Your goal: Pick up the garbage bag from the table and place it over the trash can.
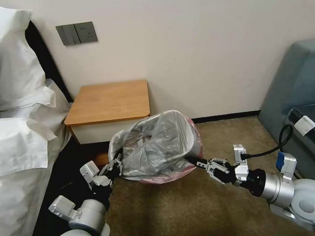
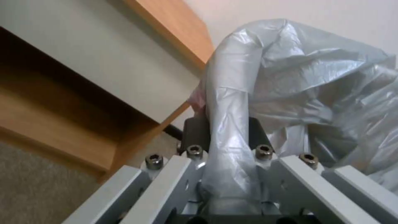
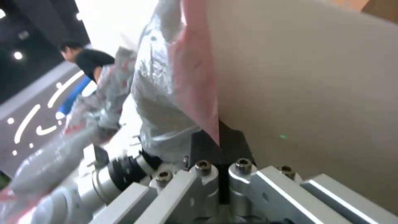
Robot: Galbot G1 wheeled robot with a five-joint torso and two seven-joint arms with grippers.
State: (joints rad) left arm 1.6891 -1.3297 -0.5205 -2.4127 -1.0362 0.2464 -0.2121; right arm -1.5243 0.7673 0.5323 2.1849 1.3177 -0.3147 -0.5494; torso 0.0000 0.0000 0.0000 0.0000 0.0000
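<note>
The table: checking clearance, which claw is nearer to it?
Left. The left claw grips the garbage bag just below the table front; the right claw holds the bag's far side.

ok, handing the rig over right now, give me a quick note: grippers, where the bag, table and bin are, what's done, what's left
Left gripper: shut on the garbage bag, at the bag's rim on the bed side; a fold of plastic runs between its jaws in the left wrist view.
Right gripper: shut on the pinkish rim at the opposite side, toward the sofa.
Garbage bag: off the table, held open between both grippers, draped over the trash can, which the left gripper holds up off the carpet in front of the table.
Done: pickup, spreading the bag, bringing it over the can.
Left: seat the rim around the can's edge, release both. How far the rim is seated cannot be told.
</note>
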